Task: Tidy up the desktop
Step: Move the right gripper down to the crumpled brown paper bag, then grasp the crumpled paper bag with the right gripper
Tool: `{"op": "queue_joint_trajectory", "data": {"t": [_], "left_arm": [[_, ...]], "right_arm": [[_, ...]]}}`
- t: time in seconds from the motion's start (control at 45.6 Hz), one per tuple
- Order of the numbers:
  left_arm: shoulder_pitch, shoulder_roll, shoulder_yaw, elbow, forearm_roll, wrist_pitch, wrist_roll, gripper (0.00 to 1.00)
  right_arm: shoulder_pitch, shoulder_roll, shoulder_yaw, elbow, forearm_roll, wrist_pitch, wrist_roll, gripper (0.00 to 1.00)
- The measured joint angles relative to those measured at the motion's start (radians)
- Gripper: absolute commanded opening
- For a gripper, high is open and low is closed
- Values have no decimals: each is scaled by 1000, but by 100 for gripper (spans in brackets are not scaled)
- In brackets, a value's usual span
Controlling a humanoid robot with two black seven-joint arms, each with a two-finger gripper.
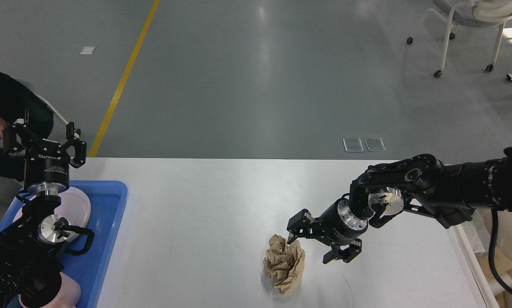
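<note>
Right end effector (310,244) low over desktop (204,201), fingers spread beside crumpled paper (284,264), left end effector (46,137) raised, open, empty.

White desktop (204,201): paper wad (284,262), tray (110,222)

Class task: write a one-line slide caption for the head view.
Right tool open beside crumpled brown paper on the white desktop; left tool open above the blue tray.
</note>
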Motion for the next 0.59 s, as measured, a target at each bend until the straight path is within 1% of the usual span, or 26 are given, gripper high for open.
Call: {"op": "queue_joint_trajectory", "data": {"t": [0.197, 0.395, 0.592], "left_arm": [[0, 0, 0, 0, 0, 0, 0, 97], [0, 0, 0, 0, 0, 0, 0, 97], [0, 0, 0, 0, 0, 0, 0, 97]], "right_arm": [[-27, 20, 9, -37, 1, -4, 0, 100], [-48, 25, 26, -44, 2, -7, 0, 100], [-68, 37, 28, -53, 2, -37, 0, 100]]}}
